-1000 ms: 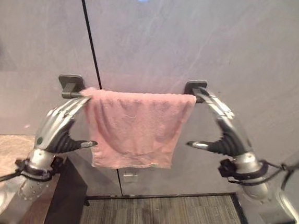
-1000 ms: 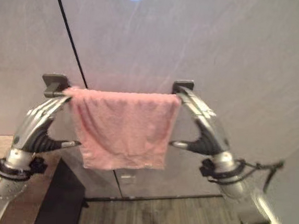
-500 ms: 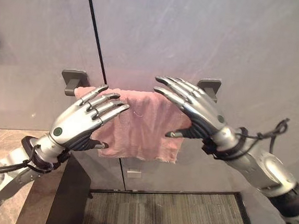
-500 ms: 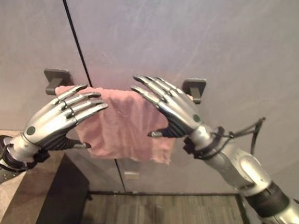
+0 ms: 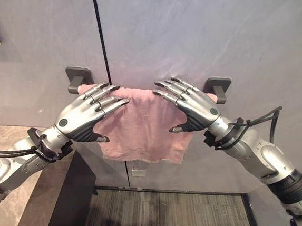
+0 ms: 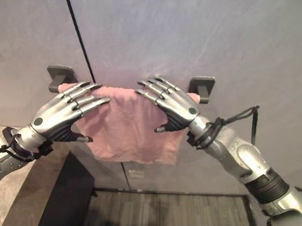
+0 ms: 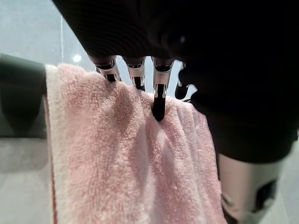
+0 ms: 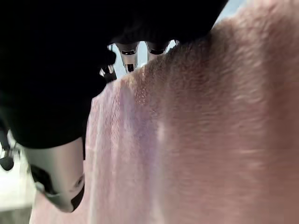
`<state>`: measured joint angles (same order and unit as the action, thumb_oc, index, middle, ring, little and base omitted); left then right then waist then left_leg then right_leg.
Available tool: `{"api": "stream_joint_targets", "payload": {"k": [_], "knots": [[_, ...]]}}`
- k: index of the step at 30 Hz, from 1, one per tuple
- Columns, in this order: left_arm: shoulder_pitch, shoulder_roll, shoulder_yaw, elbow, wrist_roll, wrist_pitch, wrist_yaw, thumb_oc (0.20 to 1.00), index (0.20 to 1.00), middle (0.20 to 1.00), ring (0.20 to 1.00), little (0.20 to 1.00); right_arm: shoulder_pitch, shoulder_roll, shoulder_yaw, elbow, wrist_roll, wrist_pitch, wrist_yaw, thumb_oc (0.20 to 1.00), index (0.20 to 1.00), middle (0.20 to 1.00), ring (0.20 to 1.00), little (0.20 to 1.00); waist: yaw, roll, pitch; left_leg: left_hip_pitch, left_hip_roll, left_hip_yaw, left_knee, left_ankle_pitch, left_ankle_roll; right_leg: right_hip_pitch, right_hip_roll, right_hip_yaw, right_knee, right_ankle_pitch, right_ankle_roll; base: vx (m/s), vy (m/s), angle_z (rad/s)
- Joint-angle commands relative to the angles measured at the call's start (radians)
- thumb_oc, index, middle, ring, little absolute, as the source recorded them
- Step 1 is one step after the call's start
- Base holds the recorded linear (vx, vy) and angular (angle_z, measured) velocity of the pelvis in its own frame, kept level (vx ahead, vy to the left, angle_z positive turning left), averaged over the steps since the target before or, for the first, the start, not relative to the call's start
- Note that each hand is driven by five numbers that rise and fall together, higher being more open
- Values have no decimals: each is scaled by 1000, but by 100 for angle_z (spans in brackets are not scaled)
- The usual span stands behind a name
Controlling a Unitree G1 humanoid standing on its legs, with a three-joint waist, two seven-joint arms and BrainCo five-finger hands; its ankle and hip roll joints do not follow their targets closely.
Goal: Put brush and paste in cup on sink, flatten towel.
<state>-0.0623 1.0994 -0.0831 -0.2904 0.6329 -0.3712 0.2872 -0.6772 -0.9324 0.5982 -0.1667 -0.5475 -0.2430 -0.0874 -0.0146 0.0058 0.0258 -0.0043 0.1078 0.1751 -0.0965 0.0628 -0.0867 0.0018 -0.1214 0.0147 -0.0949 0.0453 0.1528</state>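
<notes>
A pink towel (image 5: 141, 128) hangs over a wall bar between two dark brackets (image 5: 78, 78) (image 5: 218, 87). My left hand (image 5: 81, 118) is held in front of the towel's left part with its fingers straight and spread, their tips near the top fold. In front of the right part my right hand (image 5: 194, 107) is open too, fingers reaching toward the towel's top edge. In the left wrist view the fingertips (image 7: 159, 105) rest at the towel (image 7: 126, 163) top. Pink cloth (image 8: 201, 140) lies close under the right hand in the right wrist view.
A grey wall with a dark vertical seam (image 5: 100, 34) stands behind the bar. A stone-coloured counter (image 5: 10, 148) with a dark side panel (image 5: 75, 196) lies at the lower left. Striped flooring (image 5: 173, 218) runs below.
Both hands have drawn back from the towel bar's ends and now hover spread in front of the towel. The whole picture has also shifted a little.
</notes>
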Motion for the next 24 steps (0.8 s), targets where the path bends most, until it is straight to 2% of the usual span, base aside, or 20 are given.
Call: {"api": "stream_joint_targets", "payload": {"k": [1, 5, 8, 11, 12, 20, 22, 23, 24], "knots": [[-5, 77, 9, 88, -7, 46, -70, 1000, 1000, 1000, 1000, 1000, -4, -70, 15, 53, -11, 21, 44, 1000, 1000, 1000, 1000, 1000, -11, -35, -7, 69, -30, 14, 9, -74, 9, -56, -27, 36, 8, 50, 39, 0, 0, 0], [49, 95, 45, 113, -10, 45, -88, 1000, 1000, 1000, 1000, 1000, 45, -140, -16, 51, -24, 14, 54, 1000, 1000, 1000, 1000, 1000, -17, -30, -8, 72, -31, 15, 9, -75, 8, -53, -28, 36, 8, 47, 38, 0, 0, 0], [138, 91, 104, 156, -21, 47, -101, 1000, 1000, 1000, 1000, 1000, 132, -234, -66, 71, -56, 2, 59, 1000, 1000, 1000, 1000, 1000, -24, -27, -12, 75, -31, 17, 9, -76, 6, -52, -27, 35, 8, 44, 37, 10, -1, 0], [175, 82, 128, 193, -24, 52, -103, 1000, 1000, 1000, 1000, 1000, 184, -274, -98, 95, -66, -1, 56, 1000, 1000, 1000, 1000, 1000, -29, -26, -14, 75, -30, 17, 9, -74, 5, -51, -27, 34, 8, 45, 36, 0, 0, 0], [200, 71, 142, 217, -22, 54, -103, 1000, 1000, 1000, 1000, 1000, 241, -286, -146, 123, -68, 5, 45, 1000, 1000, 1000, 1000, 1000, -37, -24, -15, 75, -29, 19, 9, -74, 4, -51, -26, 34, 8, 45, 36, 0, 0, 0], [231, 14, 179, 255, -36, 69, -107, 1000, 1000, 1000, 1000, 1000, 432, -242, -335, 178, -62, 34, 20, 1000, 1000, 1000, 1000, 1000, -42, -27, -21, 72, -25, 20, 9, -74, 5, -52, -24, 34, 8, 43, 36, 0, 0, 0], [231, -46, 184, 276, -81, 78, -112, 1000, 1000, 1000, 1000, 1000, 458, -208, -362, 173, -55, 37, 20, 1000, 1000, 1000, 1000, 1000, -39, -30, -23, 74, -23, 23, 9, -75, 6, -53, -23, 38, 8, 44, 36, 0, 0, 0], [231, -46, 183, 276, -81, 78, -113, 1000, 1000, 1000, 1000, 1000, 459, -208, -363, 172, -55, 37, 20, 1000, 1000, 1000, 1000, 1000, -39, -30, -23, 74, -23, 23, 9, -75, 6, -53, -23, 38, 8, 44, 36, 0, 0, 0], [227, -114, 189, 312, -147, 85, -113, 1000, 1000, 1000, 1000, 1000, 473, -165, -380, 177, -21, 43, 17, 1000, 1000, 1000, 1000, 1000, -39, -32, -23, 73, -23, 24, 9, -74, 6, -54, -24, 39, 8, 45, 36, 0, 0, 0]]}}
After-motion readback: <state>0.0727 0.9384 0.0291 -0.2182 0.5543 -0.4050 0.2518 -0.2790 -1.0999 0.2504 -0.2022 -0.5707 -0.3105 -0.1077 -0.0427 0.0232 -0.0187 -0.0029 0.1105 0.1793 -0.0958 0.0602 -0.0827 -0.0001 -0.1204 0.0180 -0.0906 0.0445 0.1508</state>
